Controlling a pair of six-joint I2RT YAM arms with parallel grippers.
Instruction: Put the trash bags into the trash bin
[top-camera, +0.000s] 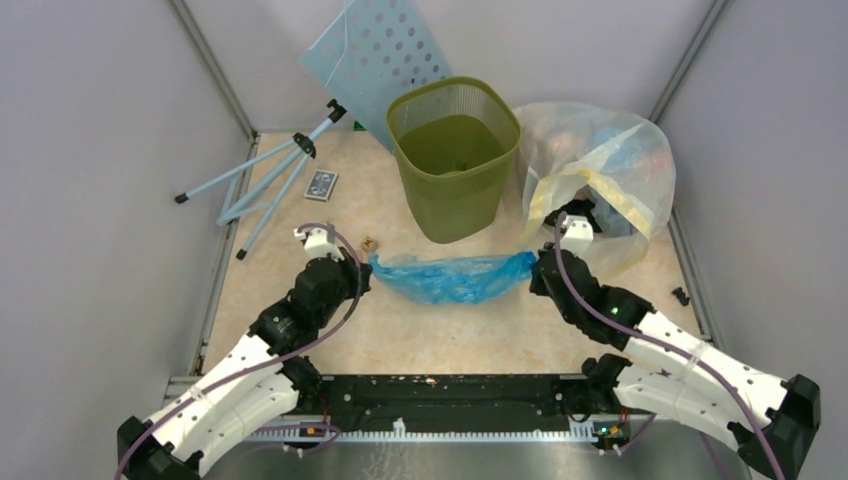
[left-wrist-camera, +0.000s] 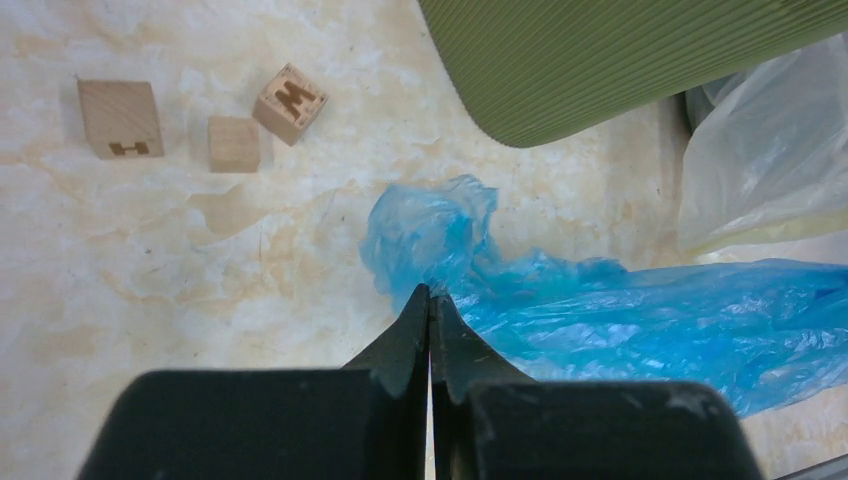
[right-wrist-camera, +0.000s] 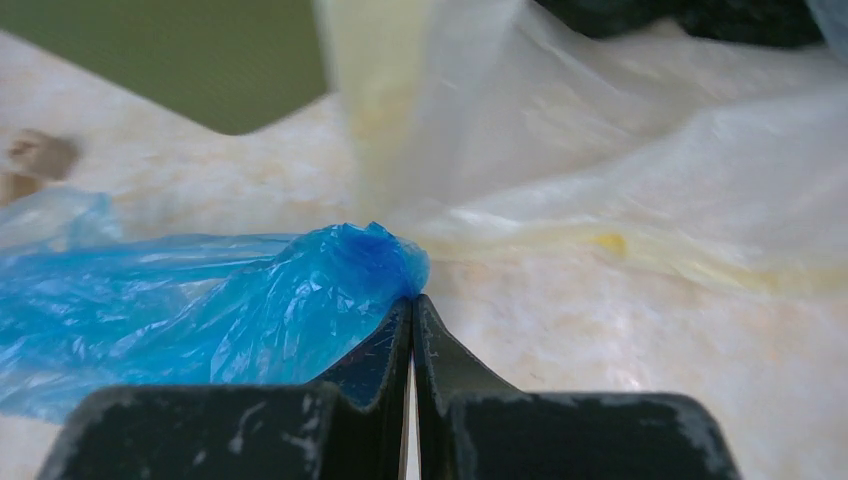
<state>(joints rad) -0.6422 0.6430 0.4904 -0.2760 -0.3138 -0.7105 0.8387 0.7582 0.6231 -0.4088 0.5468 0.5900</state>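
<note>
Top external view: a thin, crinkly, translucent light-blue trash bag (top-camera: 455, 277) was stretched as a sagging band between the left gripper (top-camera: 366, 268) and the right gripper (top-camera: 533, 266), low over the mottled beige table (top-camera: 450, 340). It sat just in front of the trash bin (top-camera: 460, 210), outside it. The bin was olive-green plastic with a rounded-square rim and fine mesh-patterned sides that tapered toward the base, and it stood upright. Only this view showed the whole surroundings. A perforated pale-blue panel (top-camera: 385, 50) leaned at the back behind the bin. A splayed light-blue tripod (top-camera: 270, 175) lay to the left, with a small dark patterned card (top-camera: 321, 184) beside it. A large clear yellowish bag (top-camera: 600, 165), stuffed with colourful items, rested against the bin's right side. The left wrist view showed detail the overhead view lost. Three small wooden cubes (left-wrist-camera: 234, 143) sat close together on the table, one of them burned with the letter M. The bin's ribbed green wall curved across the top of that view. The black fingers were pressed flat together, clamping a bunched, glossy knot of the blue film at their tips. The right wrist view showed the same clenched grip from the other end, its scuffed black fingers closed tight on a puckered, deeper-blue wad of the bag. The soft, milky folds of the yellowish bag lay just beyond it, with a blurred corner of the green bin at the upper left.
</note>
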